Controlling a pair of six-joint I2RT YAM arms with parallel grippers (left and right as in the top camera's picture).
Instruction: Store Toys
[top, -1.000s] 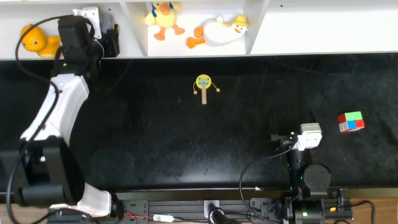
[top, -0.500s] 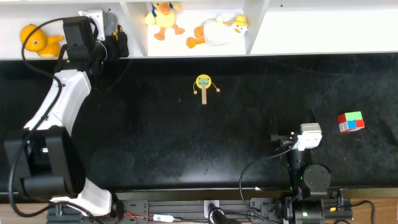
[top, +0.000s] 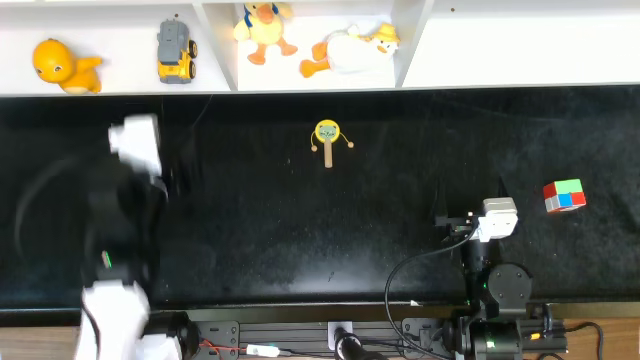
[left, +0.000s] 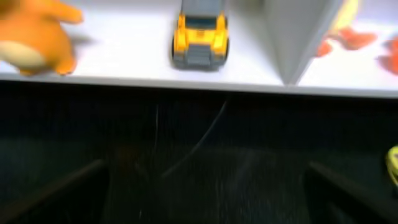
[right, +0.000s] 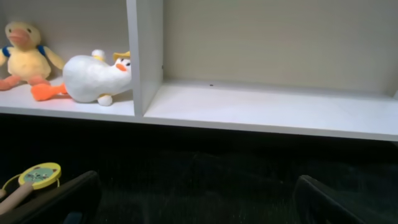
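A shelf (top: 500, 70) lines the worktop's (top: 300, 230) far edge. In its left compartment a duck figure (top: 65, 62) sits left of a toy truck (top: 175, 50). In the middle compartment a plush duckling (top: 263, 30) sits left of a plush goose (top: 350, 50). A hand drum (top: 327, 135) lies on the worktop before the middle compartment, with a puzzle cube (top: 564, 195) well to its right.

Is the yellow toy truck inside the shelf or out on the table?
In. The yellow toy truck stands in the shelf's left compartment beside the orange duck, the left pincer apart from it.
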